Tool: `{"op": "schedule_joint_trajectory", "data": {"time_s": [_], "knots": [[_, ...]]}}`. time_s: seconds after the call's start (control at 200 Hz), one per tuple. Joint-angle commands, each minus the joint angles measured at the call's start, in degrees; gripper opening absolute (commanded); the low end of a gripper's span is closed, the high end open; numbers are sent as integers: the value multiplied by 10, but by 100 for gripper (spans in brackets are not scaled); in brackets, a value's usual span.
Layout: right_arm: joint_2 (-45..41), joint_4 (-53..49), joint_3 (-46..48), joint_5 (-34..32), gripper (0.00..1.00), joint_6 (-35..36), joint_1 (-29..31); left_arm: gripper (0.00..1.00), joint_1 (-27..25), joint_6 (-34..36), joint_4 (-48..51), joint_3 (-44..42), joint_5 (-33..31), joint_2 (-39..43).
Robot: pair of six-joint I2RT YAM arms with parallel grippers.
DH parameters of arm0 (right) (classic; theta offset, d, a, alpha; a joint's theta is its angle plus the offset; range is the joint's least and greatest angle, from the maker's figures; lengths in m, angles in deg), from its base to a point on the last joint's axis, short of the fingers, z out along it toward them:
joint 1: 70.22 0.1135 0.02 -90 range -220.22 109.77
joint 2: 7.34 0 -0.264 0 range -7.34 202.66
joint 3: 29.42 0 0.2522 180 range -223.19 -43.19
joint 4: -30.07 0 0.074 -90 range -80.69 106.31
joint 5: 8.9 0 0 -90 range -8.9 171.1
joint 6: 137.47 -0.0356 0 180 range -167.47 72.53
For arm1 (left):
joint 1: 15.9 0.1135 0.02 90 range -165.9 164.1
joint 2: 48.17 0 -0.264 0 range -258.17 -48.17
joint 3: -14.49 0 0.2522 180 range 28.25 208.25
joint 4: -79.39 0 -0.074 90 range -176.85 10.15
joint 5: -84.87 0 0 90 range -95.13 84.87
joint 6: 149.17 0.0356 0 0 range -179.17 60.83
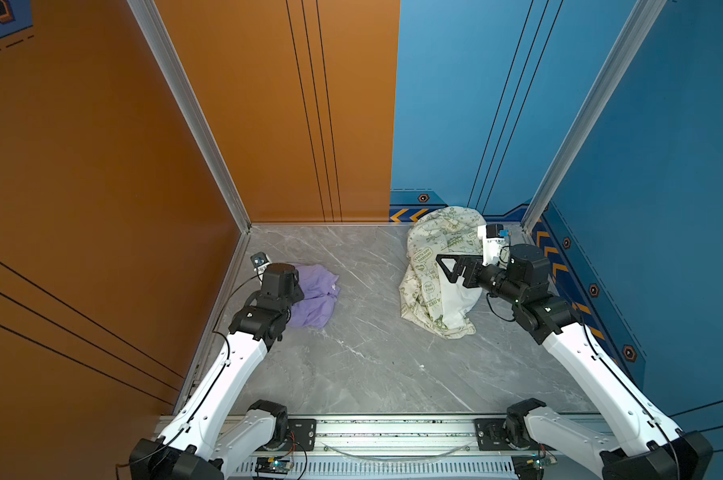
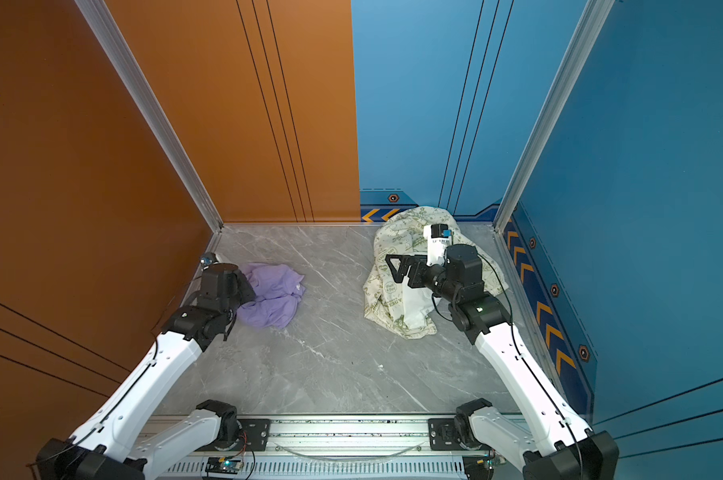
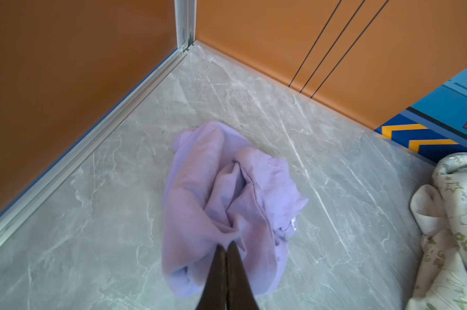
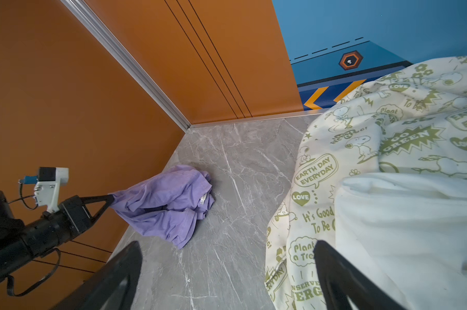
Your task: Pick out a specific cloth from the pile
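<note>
Pinching an edge of the crumpled plain lavender-purple cloth [image 3: 200, 193], the black left gripper [image 3: 227, 245] is clamped; its wrist hides the tips in both top views. The cloth lies well apart from the cream green-printed fabric pile [image 1: 423, 243], where the black right gripper [image 1: 446, 266] gapes empty.

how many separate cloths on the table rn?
3: lavender cloth near the orange wall, pinched by the left tool; cream printed cloth heaped far right; white cloth tucked inside it. More may be buried.
</note>
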Motion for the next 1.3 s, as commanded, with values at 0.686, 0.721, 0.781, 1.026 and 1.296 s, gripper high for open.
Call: {"op": "schedule_joint_trajectory", "data": {"time_s": [0.686,0.721,0.781,1.026,1.296], "knots": [[5,-9,-7,-13,100,22,11,73,31,-128,29,-154,27,99],[5,-9,-7,-14,100,23,11,79,31,-114,31,-138,23,106],[4,-9,-7,-16,100,29,10,90,31,-87,33,-110,17,116],[-23,-16,12,-89,100,69,-4,98,30,86,-8,-46,-23,129],[-85,-3,104,-248,100,93,-54,98,34,241,-279,-184,41,175]]}}
